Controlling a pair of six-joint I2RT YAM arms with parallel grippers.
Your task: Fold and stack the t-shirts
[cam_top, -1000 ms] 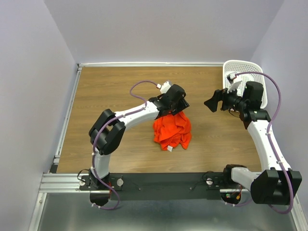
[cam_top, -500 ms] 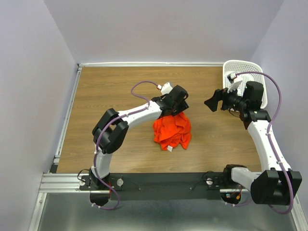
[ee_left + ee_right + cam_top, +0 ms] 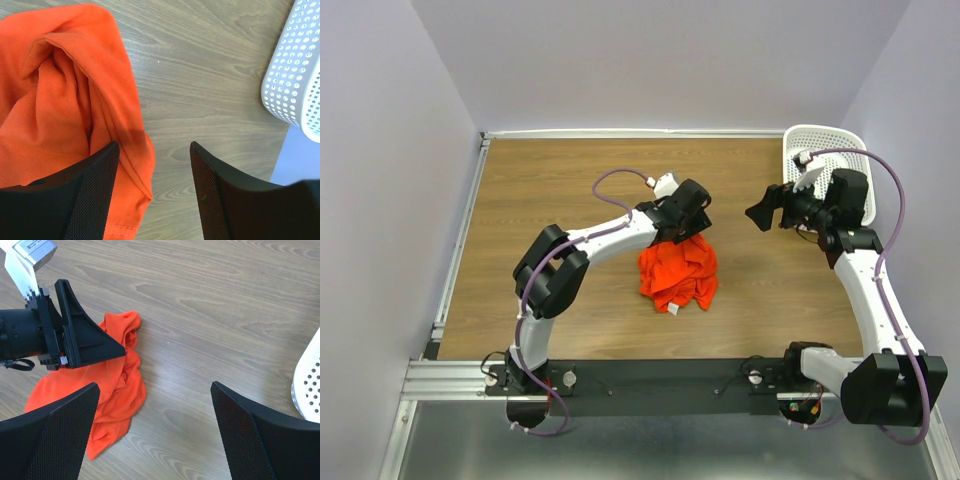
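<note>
A crumpled bright orange-red short-sleeved fabric t-shirt (image 3: 677, 270) lies in a loose heap near the middle of the brown wood-grain counter (image 3: 550, 190). The left hand (image 3: 152, 150) is poised directly over the heap's far edge. Its two black fingers are spread apart and grip nothing.

From the left wrist camera, the cloth fills the space ahead of and beneath the finger on the view's left. One folded edge of it runs down into the gap between the fingers. The other finger stands over bare wood. Whether either finger touches the cloth cannot be told. The white plastic lattice basket (image 3: 295, 65) sits ahead of this hand and off to the view's right, well apart from the shirt.

The right hand (image 3: 155, 387) hangs above the counter, well apart from the garment, with its fingers spread wide and nothing between them. From its wrist camera, the shirt lies ahead of it on the view's left, past the tip of the finger on that side, with the left hand standing over the cloth. Bare wood shows in the gap between its fingers. The basket's rim shows just beside the finger on the view's right.

In the overhead view the shirt rests between the two arms, closer to the left one. A small white label shows at the heap's near edge.
</note>
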